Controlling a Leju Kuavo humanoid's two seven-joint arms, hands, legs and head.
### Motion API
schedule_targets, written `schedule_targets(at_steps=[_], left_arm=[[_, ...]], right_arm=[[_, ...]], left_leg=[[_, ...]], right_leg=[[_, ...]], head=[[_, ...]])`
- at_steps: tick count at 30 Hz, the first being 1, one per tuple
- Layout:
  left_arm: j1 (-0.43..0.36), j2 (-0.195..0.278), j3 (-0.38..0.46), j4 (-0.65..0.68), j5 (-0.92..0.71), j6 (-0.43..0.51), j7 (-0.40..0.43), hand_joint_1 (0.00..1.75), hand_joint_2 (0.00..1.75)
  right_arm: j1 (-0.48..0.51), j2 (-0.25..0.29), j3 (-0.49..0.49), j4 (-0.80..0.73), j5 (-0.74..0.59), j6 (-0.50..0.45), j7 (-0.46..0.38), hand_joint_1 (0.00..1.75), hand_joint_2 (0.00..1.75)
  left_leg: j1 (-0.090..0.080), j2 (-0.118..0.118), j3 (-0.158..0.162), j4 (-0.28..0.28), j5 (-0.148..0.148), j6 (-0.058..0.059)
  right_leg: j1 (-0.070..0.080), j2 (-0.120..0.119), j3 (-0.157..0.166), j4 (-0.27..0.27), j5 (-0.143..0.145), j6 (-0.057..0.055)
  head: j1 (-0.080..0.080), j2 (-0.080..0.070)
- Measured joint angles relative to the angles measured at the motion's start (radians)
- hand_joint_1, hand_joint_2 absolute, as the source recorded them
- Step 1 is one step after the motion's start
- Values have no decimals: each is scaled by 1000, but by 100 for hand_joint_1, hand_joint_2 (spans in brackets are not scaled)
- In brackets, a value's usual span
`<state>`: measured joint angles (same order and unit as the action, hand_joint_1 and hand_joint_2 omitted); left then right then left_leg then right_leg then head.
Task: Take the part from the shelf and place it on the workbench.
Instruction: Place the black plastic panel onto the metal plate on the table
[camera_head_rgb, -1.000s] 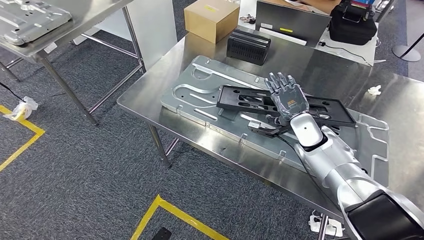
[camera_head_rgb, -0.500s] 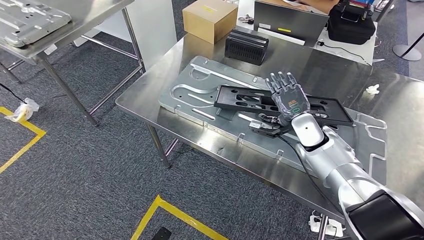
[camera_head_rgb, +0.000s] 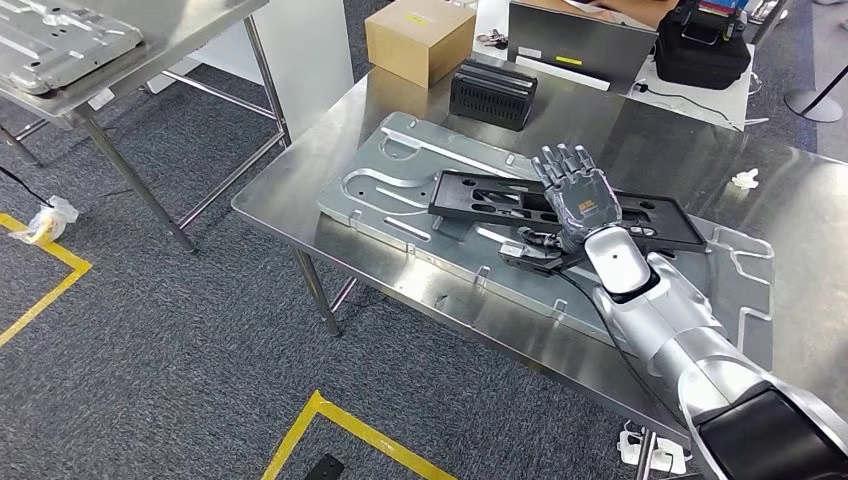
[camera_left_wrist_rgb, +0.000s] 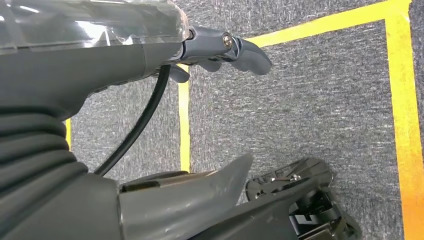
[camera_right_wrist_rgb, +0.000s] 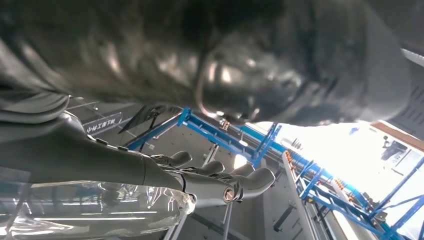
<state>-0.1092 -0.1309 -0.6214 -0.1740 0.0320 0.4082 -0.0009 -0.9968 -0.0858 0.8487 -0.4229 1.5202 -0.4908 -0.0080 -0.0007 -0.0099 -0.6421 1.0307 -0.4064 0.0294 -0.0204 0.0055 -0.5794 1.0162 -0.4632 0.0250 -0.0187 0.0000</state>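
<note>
Black part (camera_head_rgb: 560, 208) lies on your desk (camera_head_rgb: 300, 190); right hand (camera_head_rgb: 578, 197) hovers spread, empty. Withdrawing low, fingers could snag it.

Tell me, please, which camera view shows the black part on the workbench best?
The head view: the whole black part lies flat on the silver plate, under the right hand. The right wrist view gives a dark, blurred surface, maybe it. The left wrist view faces the carpet.

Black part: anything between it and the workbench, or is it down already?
It's down, but not on the bare top. The black part lies on a large silver metal plate covering the workbench. The right hand hovers flat above it, fingers spread.
</note>
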Motion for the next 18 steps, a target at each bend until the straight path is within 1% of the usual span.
schedule_targets(at_steps=[1,2,3,4,5,7,8,9,10,11,12,13,14,15,16,17,18], left_arm=[[0,0,0,0,0,-1,0,0,0],[0,0,0,0,1,-1,0,0,0],[0,0,0,0,1,-2,1,0,0],[0,0,0,0,1,-3,1,0,0],[-1,0,0,0,0,-4,2,0,0],[-2,0,0,0,0,-6,2,0,0],[-2,0,0,0,0,-7,3,0,0],[-2,0,0,0,0,-8,3,0,0],[-1,-1,0,0,0,-9,3,0,0],[-1,-1,0,0,0,-9,4,0,0],[-2,-1,0,0,0,-10,4,0,0],[-3,-2,0,0,0,-10,5,0,0],[-3,-2,0,0,0,-10,5,0,0],[-4,-2,0,0,-1,-10,5,0,0],[-3,-2,0,0,-1,-10,6,0,0],[-3,-2,0,0,-1,-9,6,0,0],[-2,-2,0,0,-1,-8,6,0,0]], right_arm=[[1,0,0,-2,0,0,0,0,0],[1,0,0,-3,0,0,0,0,0],[1,-1,-1,-4,0,1,0,0,0],[1,-2,-1,-5,0,1,0,0,0],[2,-2,-2,-5,0,1,0,0,0],[7,-4,-2,-5,0,1,0,0,0],[11,-5,-2,-5,0,2,-1,0,0],[15,-6,-2,-5,0,2,-1,0,0],[18,-7,-2,-5,0,2,-1,0,0],[18,-8,-2,-5,0,2,-1,0,0],[18,-8,-2,-5,0,2,-1,0,0],[17,-8,-2,-6,0,2,-1,0,0],[17,-8,-3,-6,0,2,-1,0,0],[16,-8,-3,-6,0,2,-1,0,0],[16,-8,-3,-7,0,2,-1,0,0],[16,-8,-4,-7,0,2,-2,0,0],[15,-7,-4,-8,0,2,-2,0,0]], left_leg=[[-2,0,0,1,0,4],[3,0,4,-7,5,9],[6,2,9,-17,11,13],[9,4,13,-28,18,18],[12,6,17,-38,23,22],[10,9,16,-41,27,24],[10,9,13,-39,28,24],[11,9,10,-37,29,22],[13,9,5,-33,30,20],[15,9,0,-27,30,17],[17,8,-6,-19,29,11],[19,8,-12,-12,29,3],[19,6,-16,-6,30,-5],[18,5,-20,-2,33,-14],[18,3,-23,-2,38,-23],[19,2,-25,-2,43,-31],[20,2,-31,2,40,-37]], right_leg=[[-2,0,1,-3,2,4],[-1,0,3,-3,0,8],[-1,0,2,2,-6,10],[0,0,-5,21,-25,12],[0,-1,-20,59,-54,12],[-2,-1,-68,178,-123,14],[-4,-1,-88,229,-142,16],[-7,-1,-96,254,-144,19],[-10,-2,-87,243,-128,22],[-14,-3,-60,195,-97,26],[-18,-4,-25,128,-72,30],[-17,-2,4,74,-50,31],[-16,0,21,39,-38,28],[-12,4,24,28,-37,23],[-7,7,19,33,-31,14],[-8,7,13,32,-28,4],[-8,6,7,30,-23,-6]], head=[[0,0],[0,0],[0,0],[1,0],[1,0],[1,0],[1,0],[1,0],[1,0],[1,0],[1,0],[1,0],[1,0],[0,0],[0,0],[0,0],[0,0]])
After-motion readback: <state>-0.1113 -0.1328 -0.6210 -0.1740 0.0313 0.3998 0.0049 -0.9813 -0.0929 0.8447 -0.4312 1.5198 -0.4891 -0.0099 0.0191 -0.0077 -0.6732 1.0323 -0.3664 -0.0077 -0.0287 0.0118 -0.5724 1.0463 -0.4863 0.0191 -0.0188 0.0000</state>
